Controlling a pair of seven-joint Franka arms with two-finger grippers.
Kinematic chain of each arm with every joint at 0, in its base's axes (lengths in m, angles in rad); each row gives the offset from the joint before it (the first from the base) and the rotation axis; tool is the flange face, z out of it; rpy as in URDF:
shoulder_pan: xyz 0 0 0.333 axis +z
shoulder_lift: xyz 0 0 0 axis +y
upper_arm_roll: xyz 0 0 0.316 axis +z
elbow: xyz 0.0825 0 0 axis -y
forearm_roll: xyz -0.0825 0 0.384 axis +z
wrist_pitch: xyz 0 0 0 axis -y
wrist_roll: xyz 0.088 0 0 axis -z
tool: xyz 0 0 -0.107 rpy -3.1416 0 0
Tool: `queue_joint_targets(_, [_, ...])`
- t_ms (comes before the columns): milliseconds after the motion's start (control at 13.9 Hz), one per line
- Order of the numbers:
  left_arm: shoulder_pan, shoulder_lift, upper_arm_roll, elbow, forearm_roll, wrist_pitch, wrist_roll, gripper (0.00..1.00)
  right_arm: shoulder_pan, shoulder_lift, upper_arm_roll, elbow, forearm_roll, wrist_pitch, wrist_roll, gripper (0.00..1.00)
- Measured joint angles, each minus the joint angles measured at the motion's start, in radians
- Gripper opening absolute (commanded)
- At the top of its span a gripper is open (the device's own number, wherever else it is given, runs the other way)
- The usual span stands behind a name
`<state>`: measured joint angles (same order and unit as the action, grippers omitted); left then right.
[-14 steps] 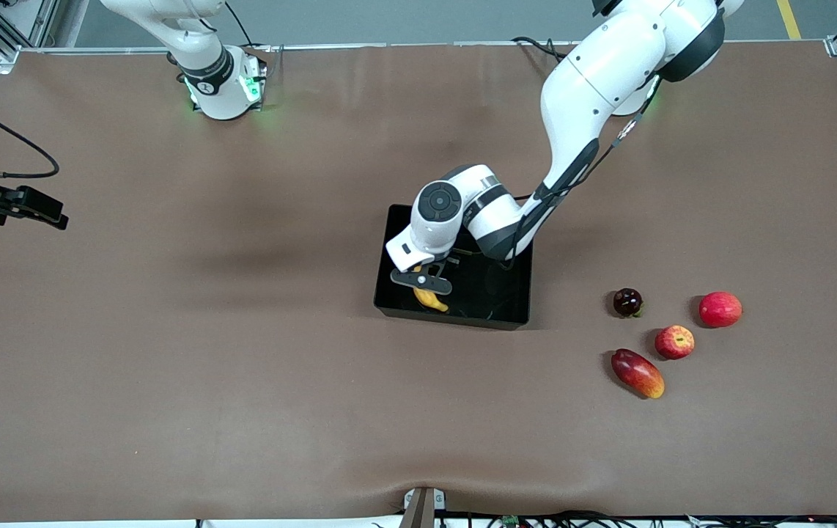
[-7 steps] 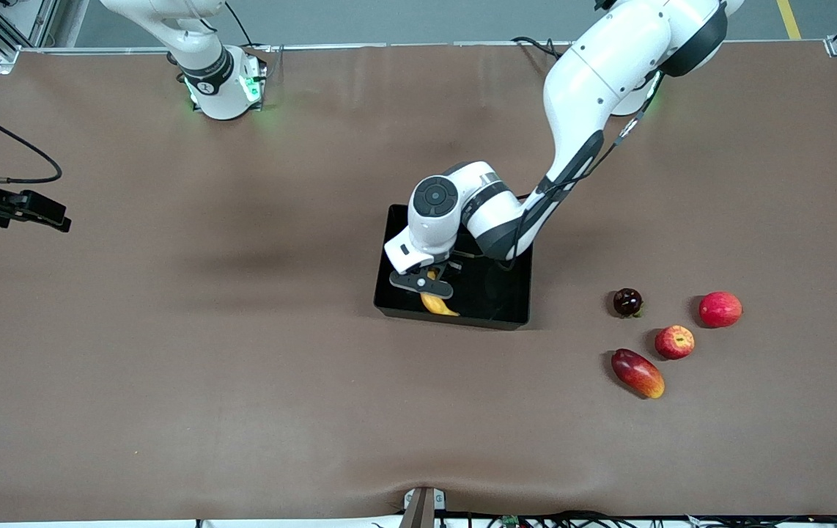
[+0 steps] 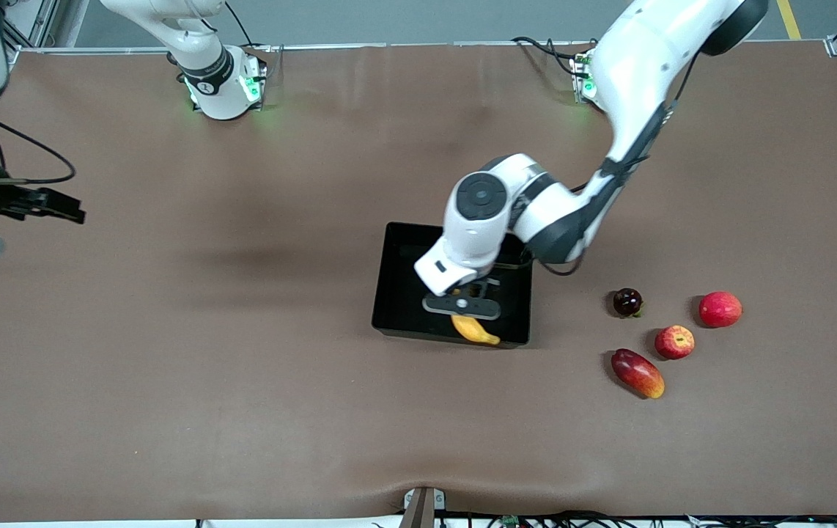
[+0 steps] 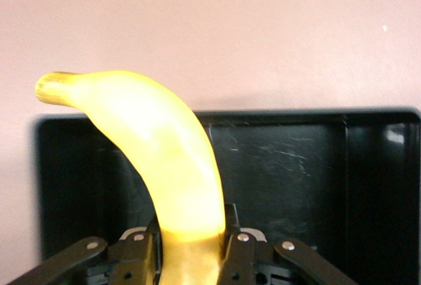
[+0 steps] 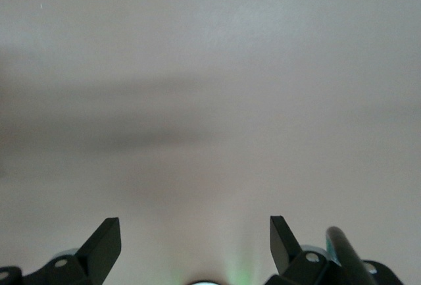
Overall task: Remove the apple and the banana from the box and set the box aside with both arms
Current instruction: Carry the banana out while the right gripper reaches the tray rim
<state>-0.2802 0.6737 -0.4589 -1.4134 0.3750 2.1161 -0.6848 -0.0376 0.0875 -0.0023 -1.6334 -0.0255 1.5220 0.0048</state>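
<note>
My left gripper (image 3: pixel 462 306) is shut on the curved yellow banana (image 3: pixel 475 330) and holds it over the black box (image 3: pixel 398 293), at the box's edge nearest the front camera. In the left wrist view the banana (image 4: pixel 158 147) stands out from between the fingers (image 4: pixel 238 253) of the left gripper (image 4: pixel 191 242), with the box (image 4: pixel 296 166) below. The small red apple (image 3: pixel 674 342) with a yellowish stem dimple lies on the table toward the left arm's end. My right gripper (image 3: pixel 70 209) waits open and empty at the right arm's end, over bare table, and also shows in its wrist view (image 5: pixel 194 232).
Around the apple lie a plain red apple (image 3: pixel 720 309), a dark round fruit (image 3: pixel 627 301) and a red-yellow mango (image 3: pixel 637 372). The brown mat (image 3: pixel 242 367) covers the table. The left arm's forearm hangs over the box's edge toward the bases.
My left gripper has carried the banana across the box toward the left arm's end and toward the front camera. The right gripper has shifted slightly.
</note>
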Motion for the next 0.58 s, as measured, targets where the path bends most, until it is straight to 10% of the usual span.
queue_joint_targets(577, [0.322, -0.126, 0.000, -0.001, -0.013, -0.200, 0.535, 0.00, 0.146, 0.054, 0.008, -0.007, 0.134, -0.009, 0.168, 1.00])
